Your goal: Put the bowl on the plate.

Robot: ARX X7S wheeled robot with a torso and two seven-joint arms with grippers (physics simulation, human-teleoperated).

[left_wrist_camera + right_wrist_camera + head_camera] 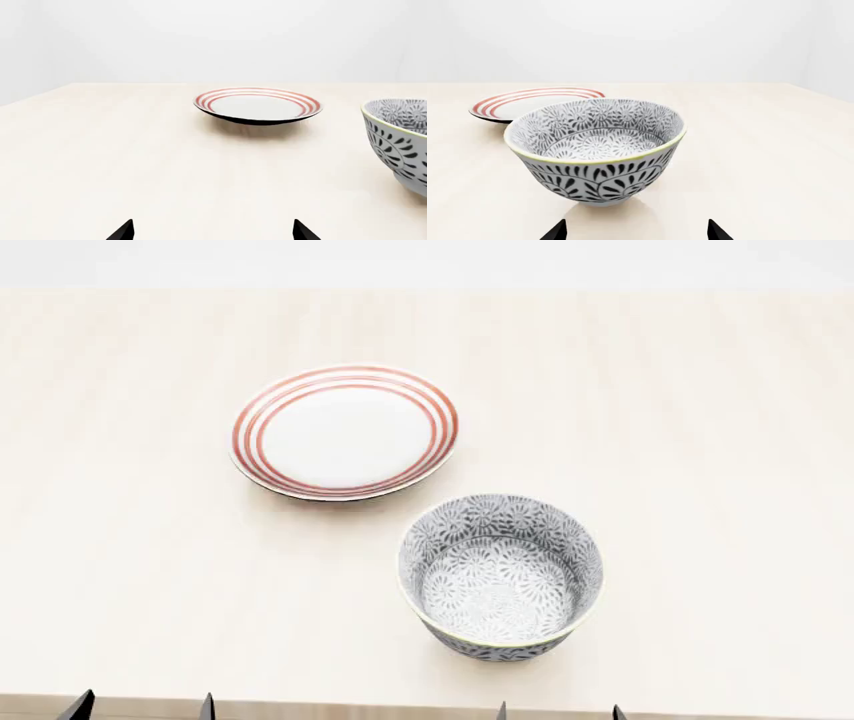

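We see a pale wooden table (pixel 694 420) from the head view, with two pieces of tableware on it. The plate (pixel 347 432) lies flat toward the far left of the middle; it is white and shallow, with three red-orange rings around its rim, and a dark underside shows at its near edge. The bowl (pixel 501 575) stands upright on the table, nearer to the robot and to the right of the plate. It is deep and round, covered with a dense grey-and-white flower pattern inside, and it has a pale yellowish rim. The bowl is just beside the plate but does not touch it; a narrow strip of bare table shows between them. The bowl is not yet on the plate.

At the near edge of the head view, only dark fingertips show. The left gripper (pixel 143 708) is low at the left, and its two tips stand apart with nothing between them, so its jaws are spread. The right gripper (pixel 558 712) is low, just in front of the bowl, and its tips also stand apart and hold nothing.

In the left wrist view, the plate (pixel 258 105) is ahead, and the bowl (pixel 400 140) is cut by the edge. In the right wrist view, the bowl (pixel 595 150) is close in front of the spread tips, with the plate (pixel 527 102) behind it.
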